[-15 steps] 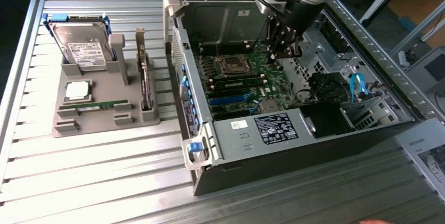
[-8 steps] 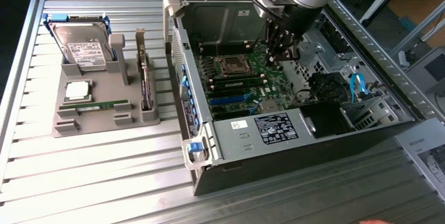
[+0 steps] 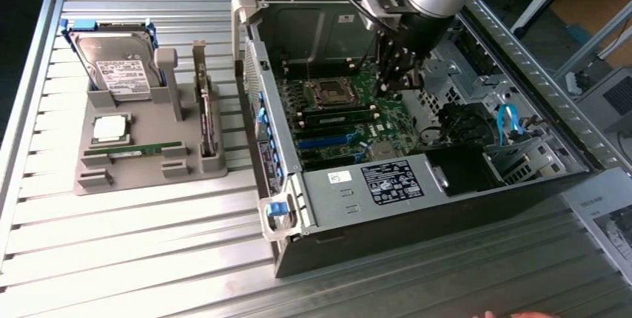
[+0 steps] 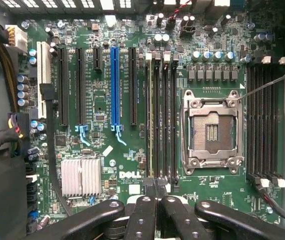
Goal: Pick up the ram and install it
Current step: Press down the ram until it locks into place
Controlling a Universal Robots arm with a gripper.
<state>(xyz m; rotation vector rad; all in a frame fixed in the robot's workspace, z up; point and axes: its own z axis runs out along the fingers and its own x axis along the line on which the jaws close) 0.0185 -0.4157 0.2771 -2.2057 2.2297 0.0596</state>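
My gripper (image 3: 396, 87) is down inside the open computer case (image 3: 415, 185), over the motherboard. In the wrist view its black fingers (image 4: 147, 210) are pressed together, and the gripper (image 4: 157, 192) is shut with nothing visible between them, right at the end of the bank of memory slots (image 4: 165, 120). A thin green ram (image 4: 151, 125) stands on edge in one of those slots, close to the fingertips. It also shows as a green strip, the ram (image 3: 338, 114), below the processor socket. A second ram stick (image 3: 133, 152) lies in the grey holder on the table.
The grey holder (image 3: 99, 181) at the exterior view's left also carries a hard drive (image 3: 118, 66), a silver processor chip (image 3: 109, 128) and an upright expansion card (image 3: 204, 111). The empty processor socket (image 4: 211, 131), more slots (image 4: 262, 120) and cables (image 3: 508, 122) surround the gripper.
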